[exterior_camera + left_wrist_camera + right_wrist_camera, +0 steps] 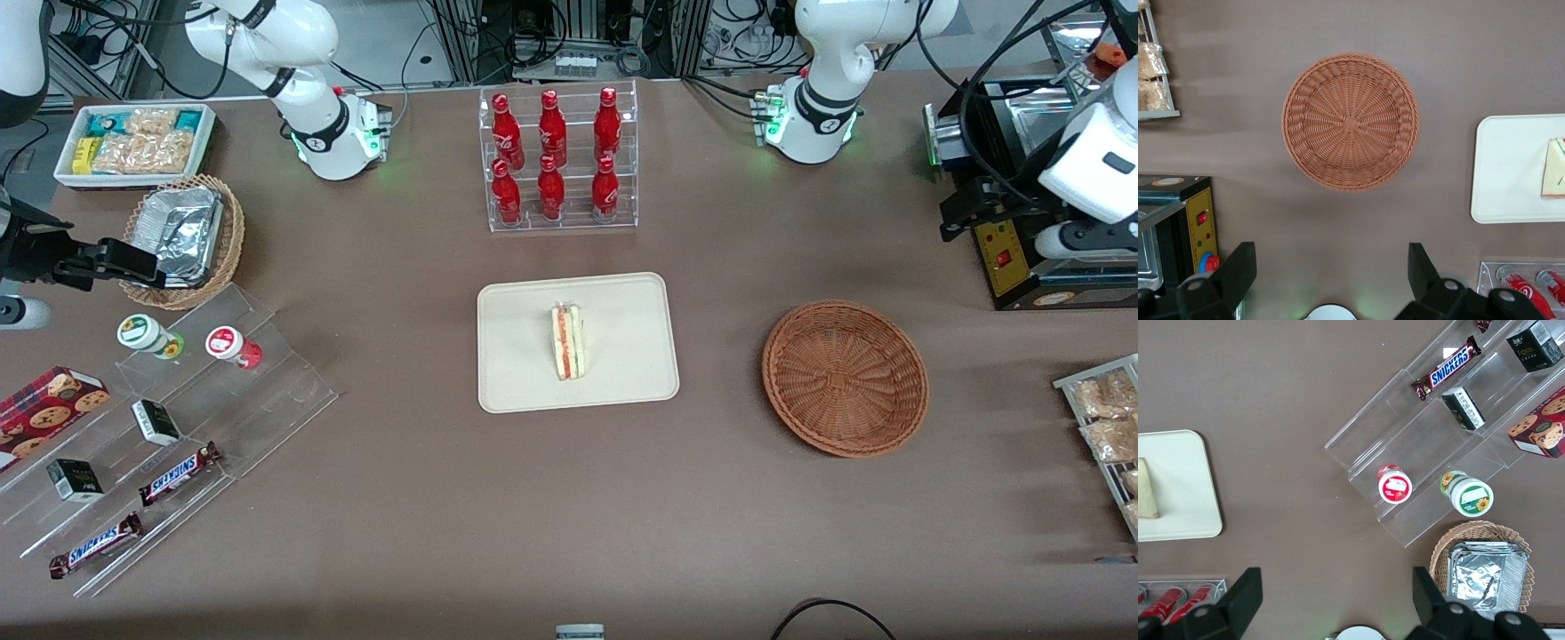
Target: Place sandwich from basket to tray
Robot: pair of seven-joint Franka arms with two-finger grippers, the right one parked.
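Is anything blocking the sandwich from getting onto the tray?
No. The sandwich already lies on the tray, the basket is empty, and the open gripper hangs above the table near the basket.

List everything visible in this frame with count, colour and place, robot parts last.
Triangular clear-wrapped sandwich: one, pale bread, red-green filling, on the tray.
Flat rectangular tray: one, cream, table centre.
Round woven wicker basket: one, reddish-brown, empty, toward the working arm's end.
Bottles in clear rack: six, red, farther from the camera than the tray.
Snickers bars: two, brown, on acrylic steps.
Left gripper: one, black, jaws open, above bare table beside the basket.
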